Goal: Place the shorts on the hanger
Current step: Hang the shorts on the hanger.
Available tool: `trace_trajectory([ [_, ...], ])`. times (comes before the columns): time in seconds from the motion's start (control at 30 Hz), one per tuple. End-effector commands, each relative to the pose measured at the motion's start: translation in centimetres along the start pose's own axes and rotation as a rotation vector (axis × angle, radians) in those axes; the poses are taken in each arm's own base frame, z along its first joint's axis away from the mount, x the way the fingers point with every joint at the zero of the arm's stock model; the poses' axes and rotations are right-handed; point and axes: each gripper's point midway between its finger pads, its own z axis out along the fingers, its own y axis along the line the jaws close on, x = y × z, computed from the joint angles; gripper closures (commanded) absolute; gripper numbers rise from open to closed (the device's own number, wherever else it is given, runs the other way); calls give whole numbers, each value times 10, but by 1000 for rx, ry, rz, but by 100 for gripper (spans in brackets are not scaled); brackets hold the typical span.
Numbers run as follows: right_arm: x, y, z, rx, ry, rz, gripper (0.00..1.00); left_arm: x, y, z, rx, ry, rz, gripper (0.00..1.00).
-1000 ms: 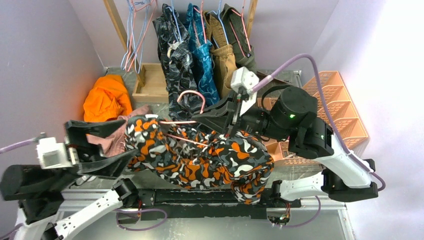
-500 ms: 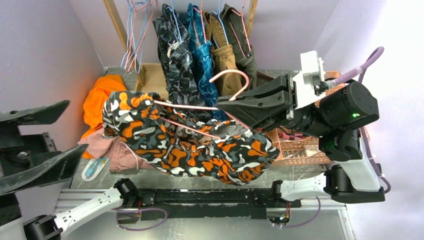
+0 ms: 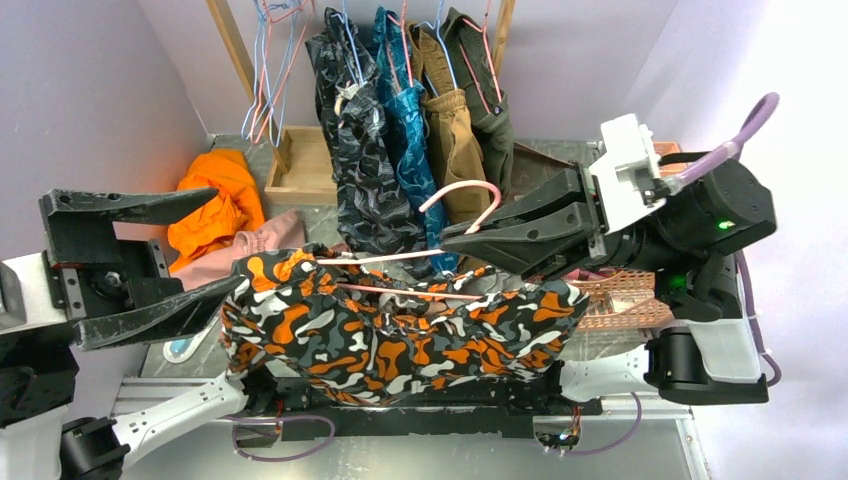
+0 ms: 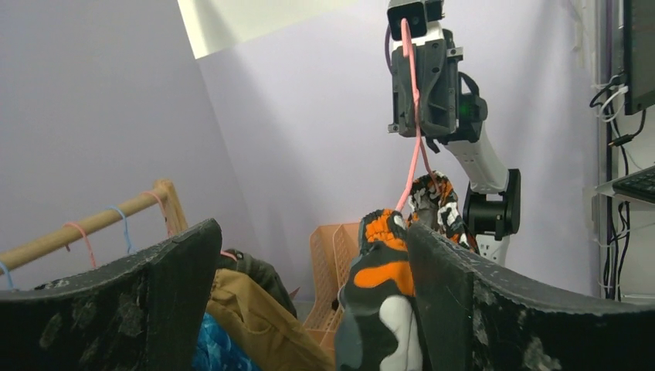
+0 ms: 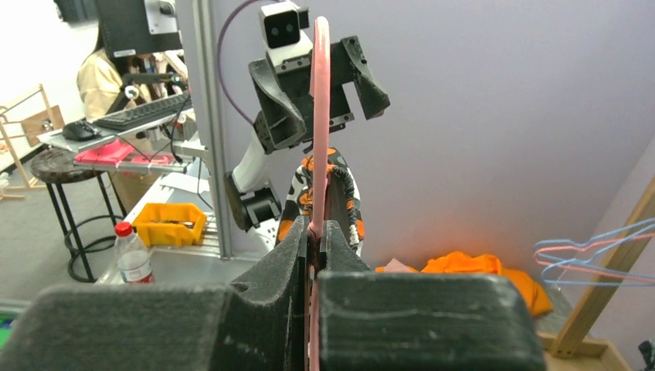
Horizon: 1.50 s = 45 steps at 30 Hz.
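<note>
The camouflage shorts (image 3: 400,340) hang in the air, draped over the pink wire hanger (image 3: 470,195). My right gripper (image 3: 447,240) is shut on the hanger's neck; in the right wrist view the pink hanger (image 5: 319,116) rises straight out of the right gripper (image 5: 317,228), with the shorts (image 5: 342,189) beyond. My left gripper (image 3: 228,238) stands wide open at the shorts' left end. In the left wrist view the left gripper (image 4: 309,232) frames that end of the shorts (image 4: 382,301), which lies close against the right-hand finger (image 4: 479,309). The hanger wire (image 4: 413,154) runs up to the right arm.
Behind hangs a rack of clothes (image 3: 400,100), with spare blue and pink wire hangers (image 3: 270,60) at its left. An orange garment (image 3: 215,200) and pink shorts (image 3: 262,245) lie at the left. A wooden tray (image 3: 305,165) and orange baskets (image 3: 625,290) stand on the table.
The right gripper has lifted the hanger and shorts higher and swung them about. The left gripper has risen, still open, by the shorts' left end.
</note>
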Motion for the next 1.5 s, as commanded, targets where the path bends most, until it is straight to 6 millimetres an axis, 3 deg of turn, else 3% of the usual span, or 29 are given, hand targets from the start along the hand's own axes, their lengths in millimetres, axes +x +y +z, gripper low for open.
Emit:
trace_trajectory([
  [0.0,-58,14,-24,-37,-151,-76,100,-37,-10,-1,51,-106,23,7],
  [0.07,-36,6,-21,4,-105,-70,100,-42,-13,-6,53,-138,16,7],
  [0.13,0,-2,-14,30,-20,-52,100,-34,-11,-7,41,-128,6,7],
  [0.17,8,-3,-13,33,3,-49,100,-28,-9,-6,31,-111,2,7],
  [0.2,6,-1,-12,19,6,-50,100,-23,-7,-4,24,-93,-3,7],
  [0.3,-25,-4,-17,40,-48,-86,100,-17,-5,9,41,-56,-5,8],
  [0.33,-20,-10,-14,62,-25,-92,100,-17,-6,13,59,-47,-9,8],
  [0.47,41,-28,0,124,130,-78,100,-1,-9,30,115,7,-36,8],
  [0.57,61,-33,-2,149,161,-81,100,18,-13,39,159,57,-57,8],
  [0.73,58,-35,-3,156,178,-95,100,47,-33,54,325,147,-113,5],
  [0.87,57,-32,-3,135,187,-96,100,78,-35,71,389,243,-167,8],
  [1.1,60,-29,-4,121,205,-92,100,126,-33,71,393,396,-214,15],
  [1.3,67,-36,-3,148,231,-103,100,151,-37,69,415,491,-287,23],
  [1.47,76,-41,2,162,263,-104,100,161,-36,69,415,522,-294,31],
])
